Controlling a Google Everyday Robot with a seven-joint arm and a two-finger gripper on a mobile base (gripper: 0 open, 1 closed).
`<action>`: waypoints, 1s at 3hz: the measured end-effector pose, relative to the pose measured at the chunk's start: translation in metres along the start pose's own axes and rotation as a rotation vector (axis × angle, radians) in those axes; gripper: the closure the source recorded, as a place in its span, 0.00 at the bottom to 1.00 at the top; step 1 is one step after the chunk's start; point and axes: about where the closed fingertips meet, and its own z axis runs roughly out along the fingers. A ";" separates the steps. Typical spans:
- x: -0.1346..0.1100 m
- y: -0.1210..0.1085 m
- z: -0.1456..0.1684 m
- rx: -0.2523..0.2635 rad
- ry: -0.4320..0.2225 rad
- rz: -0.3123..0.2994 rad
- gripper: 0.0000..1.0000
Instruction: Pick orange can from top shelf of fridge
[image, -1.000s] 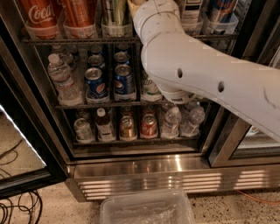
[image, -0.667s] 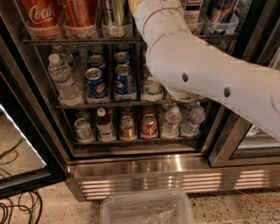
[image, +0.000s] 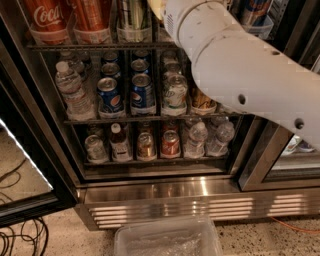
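White arm (image: 250, 80) enters from right edge on near side, runs diagonally up and to left, toward far top of view. Thick rounded segment fills upper right, few small dark holes on its shell. Narrower cylindrical wrist segment (image: 187, 22) at upper end, visible seam where two parts join. Gripper is beyond top edge of view, past wrist segment, out of sight.

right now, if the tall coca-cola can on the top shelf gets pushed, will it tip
Probably not: the Coca-Cola can stands upright with its base in a clear tray, which should hold it. Its glossy side looks slippery. The gripper is out of view, past the arm at the top edge.
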 end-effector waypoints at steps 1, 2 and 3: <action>-0.011 0.020 -0.004 -0.126 0.027 0.051 1.00; -0.002 0.012 -0.004 -0.206 0.077 0.151 1.00; -0.004 0.005 -0.005 -0.218 0.096 0.167 1.00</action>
